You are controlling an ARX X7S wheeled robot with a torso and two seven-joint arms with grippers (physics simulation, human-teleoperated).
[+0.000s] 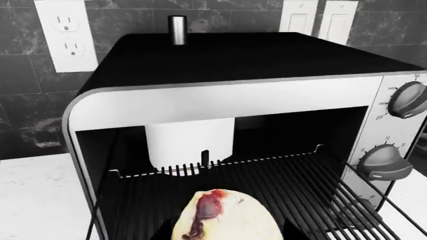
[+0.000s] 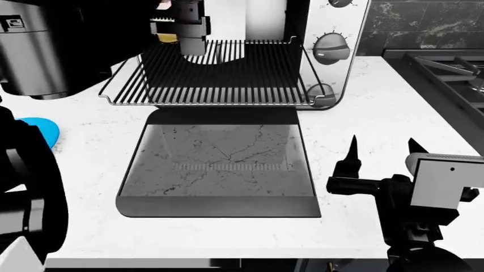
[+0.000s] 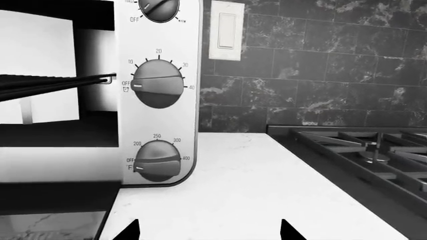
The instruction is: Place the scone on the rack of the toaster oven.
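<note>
pale, berry-spotted, the scone (image 1: 223,215) is pinched in the left gripper (image 2: 180,29) above the rack (image 2: 219,73) pulled out of the toaster oven (image 1: 233,95), and released from this height it might roll off the wires, while the right gripper (image 2: 382,153) idles spread.

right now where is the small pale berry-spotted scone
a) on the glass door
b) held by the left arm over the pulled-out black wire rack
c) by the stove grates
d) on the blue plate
b: the left wrist view shows the scone above the wire rack, between the left fingers.
</note>
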